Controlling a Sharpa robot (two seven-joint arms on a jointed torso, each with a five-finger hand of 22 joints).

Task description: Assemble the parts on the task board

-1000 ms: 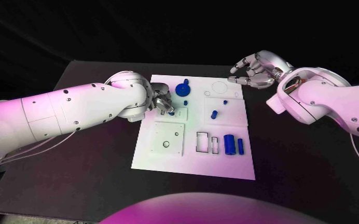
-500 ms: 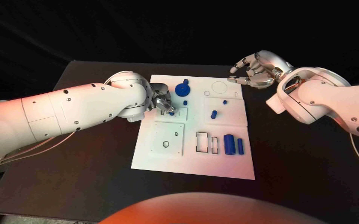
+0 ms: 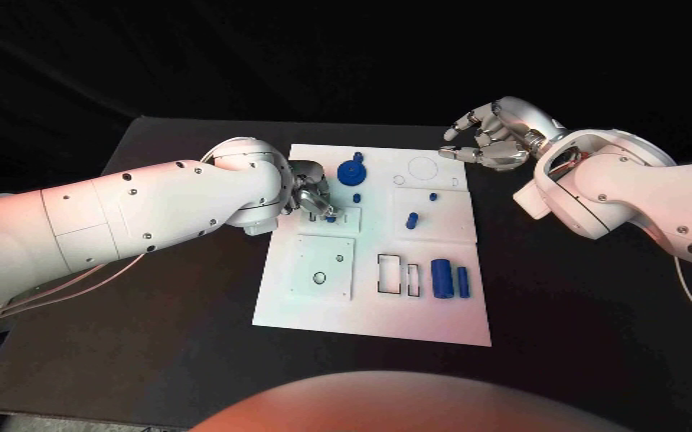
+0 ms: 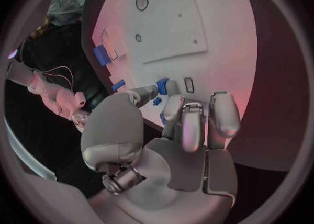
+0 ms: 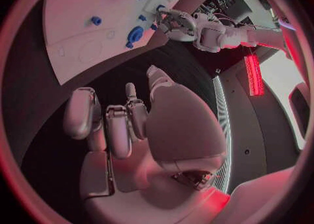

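The white task board (image 3: 382, 302) lies mid-table. My left hand (image 3: 307, 195) rests over its left side, and its thumb and a finger pinch a small blue part (image 3: 332, 217) beside a narrow slot (image 3: 315, 217). In the left wrist view the thumb tip touches that part (image 4: 162, 85) next to the slot (image 4: 189, 84). A round blue part (image 3: 352, 172) and a small peg (image 3: 356, 197) stand just right of the hand. My right hand (image 3: 490, 137) hovers off the board's far right corner, its fingers curled and holding nothing.
Other blue parts lie on the board: one short piece (image 3: 414, 219) in the middle and two cylinders (image 3: 443, 279) near the right edge. A square inset plate (image 3: 325, 267) with holes sits at the near left. Black table (image 3: 173, 352) surrounds the board.
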